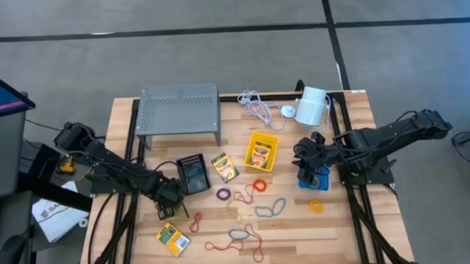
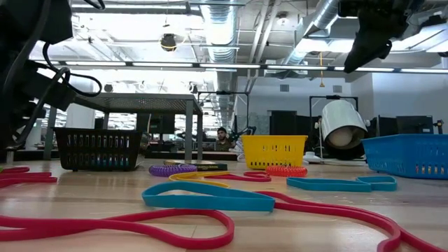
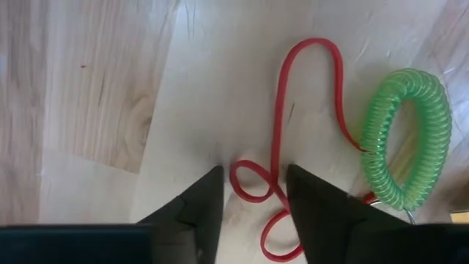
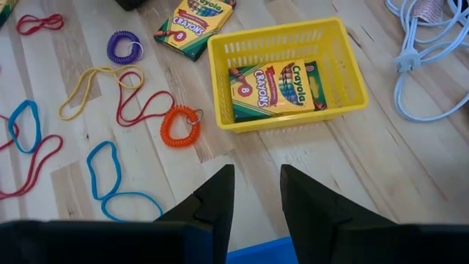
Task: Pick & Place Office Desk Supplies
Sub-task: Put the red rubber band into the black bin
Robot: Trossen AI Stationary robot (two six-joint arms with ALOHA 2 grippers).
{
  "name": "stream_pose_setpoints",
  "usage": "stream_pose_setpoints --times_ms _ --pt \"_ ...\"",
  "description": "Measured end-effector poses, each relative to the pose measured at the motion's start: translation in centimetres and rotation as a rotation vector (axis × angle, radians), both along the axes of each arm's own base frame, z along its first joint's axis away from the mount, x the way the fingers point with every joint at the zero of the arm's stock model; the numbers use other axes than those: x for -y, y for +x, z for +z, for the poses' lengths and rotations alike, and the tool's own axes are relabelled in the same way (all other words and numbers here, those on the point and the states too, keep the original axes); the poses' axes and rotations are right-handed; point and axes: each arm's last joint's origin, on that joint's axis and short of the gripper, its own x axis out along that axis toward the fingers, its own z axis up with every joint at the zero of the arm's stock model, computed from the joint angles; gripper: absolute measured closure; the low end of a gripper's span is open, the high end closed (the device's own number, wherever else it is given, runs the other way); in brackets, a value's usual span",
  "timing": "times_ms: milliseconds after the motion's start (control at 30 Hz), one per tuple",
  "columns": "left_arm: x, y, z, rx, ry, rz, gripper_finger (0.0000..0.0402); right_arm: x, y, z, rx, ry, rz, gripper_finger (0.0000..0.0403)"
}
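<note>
While the left fingers point(image 3: 253, 194) stand apart around a red rubber band point(image 3: 275, 147) near the surface's left edge, the right fingers point(image 4: 256, 194) hang part-open, holding nothing.

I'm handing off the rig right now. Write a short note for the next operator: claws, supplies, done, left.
Left claw: low over the table, jaws apart astride a red band, green coil beside it.
Right claw: empty, jaws apart, above the blue bin.
Done: one crayon box in the yellow bin.
Left: two crayon boxes, bands and coils on the table; black bin.
</note>
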Motion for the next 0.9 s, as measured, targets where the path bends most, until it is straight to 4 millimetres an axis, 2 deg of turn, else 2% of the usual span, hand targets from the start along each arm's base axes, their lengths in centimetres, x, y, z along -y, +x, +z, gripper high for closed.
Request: stream_pose_setpoints --times_ms 300,533,900 --pt "0.0 -0.1 0.4 0.023 -0.020 0.005 0.0392 0.0 0.0 0.0 0.002 0.000 0.000 0.0296" --pt "0.0 -0.1 0.9 0.061 -0.064 0.008 0.0399 0.0 0.0 0.0 0.002 0.001 0.000 0.0296" --pt "0.0 -0.3 1.0 0.030 -0.074 0.007 0.0400 0.0 0.0 0.0 0.002 0.001 0.000 0.0296"
